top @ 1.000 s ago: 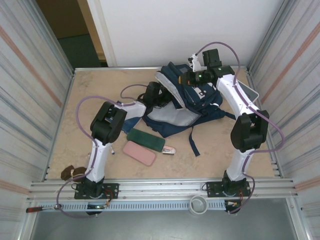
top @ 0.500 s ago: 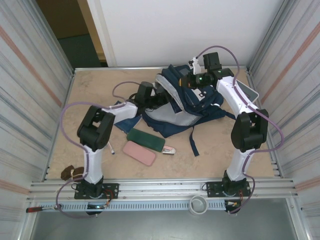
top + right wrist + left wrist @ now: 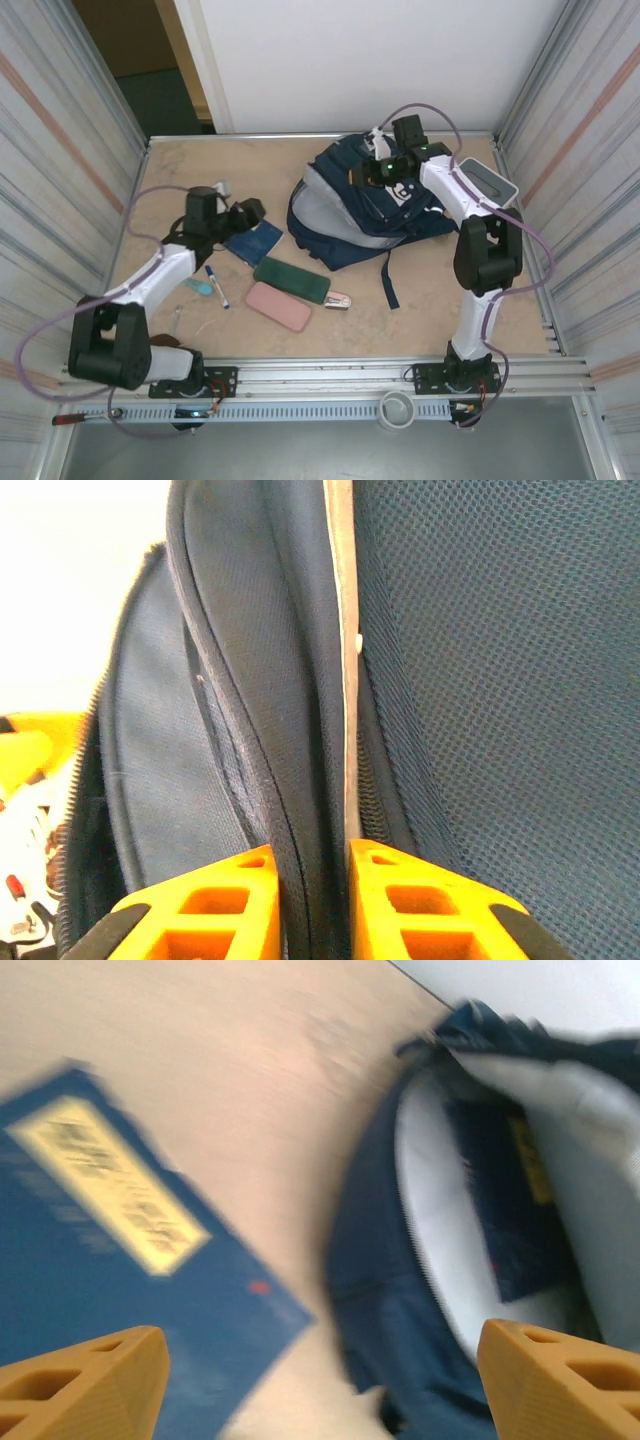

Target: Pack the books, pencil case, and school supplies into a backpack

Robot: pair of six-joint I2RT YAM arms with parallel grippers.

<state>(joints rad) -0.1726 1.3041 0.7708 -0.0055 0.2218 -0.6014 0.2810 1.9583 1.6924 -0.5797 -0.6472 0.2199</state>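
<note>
Both arms, the left arm (image 3: 160, 275) and the right arm (image 3: 445, 185), are white tubular links joined by chunky black joint housings. A thin lilac cable (image 3: 546, 265) loops loosely along each. Each black base (image 3: 455, 378) is bolted to a silver rail. Small green lights (image 3: 391, 167) glow near the right wrist. The fingers (image 3: 215, 905) are orange-yellow plastic — blocky, with hollow moulded pockets.

A robot lab cell; ribbed metal walls (image 3: 60, 200) are enclosing the bench (image 3: 200, 170); an aluminium rail (image 3: 330, 375) is edging its front.
</note>
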